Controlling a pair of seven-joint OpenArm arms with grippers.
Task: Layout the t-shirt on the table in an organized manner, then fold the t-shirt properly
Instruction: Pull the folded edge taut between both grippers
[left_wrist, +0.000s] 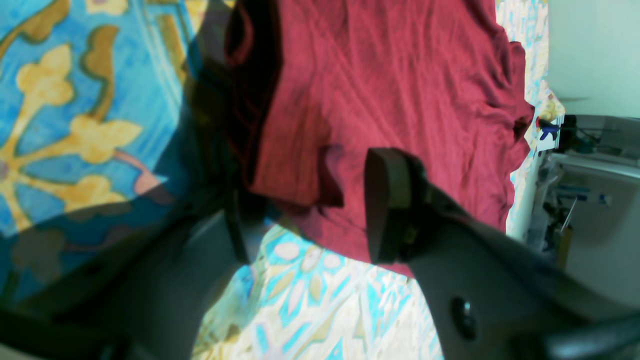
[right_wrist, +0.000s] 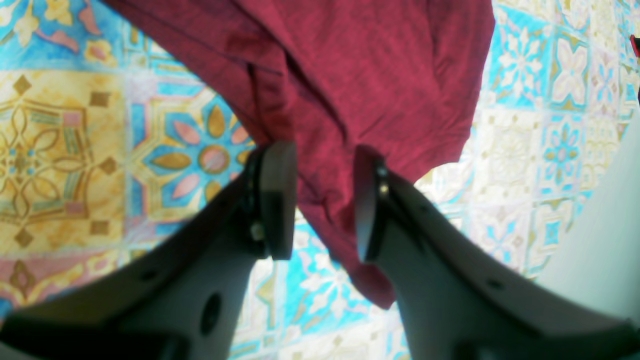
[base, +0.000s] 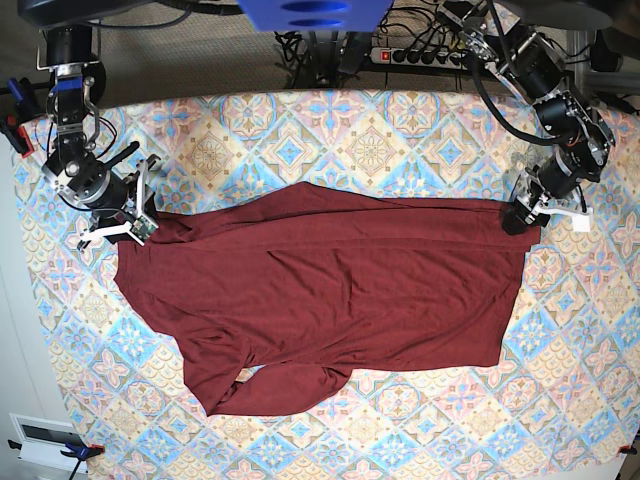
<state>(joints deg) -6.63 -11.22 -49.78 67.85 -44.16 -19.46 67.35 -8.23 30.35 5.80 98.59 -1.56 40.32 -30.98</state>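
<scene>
Here my left gripper (left_wrist: 310, 210) is part open around a bunched corner of the t-shirt (base: 330, 290), its fingers (left_wrist: 385, 205) not yet closed on the cloth at the right side of the table (base: 400, 130). My right gripper (right_wrist: 320, 200) hovers above the opposite corner at the left side. The t-shirt lies spread across the middle of the table between my arms, wrinkled, one sleeve folded under at the near edge.

The t-shirt (base: 330, 290) lies spread, seemingly flat, across the table (base: 400, 130)
</scene>
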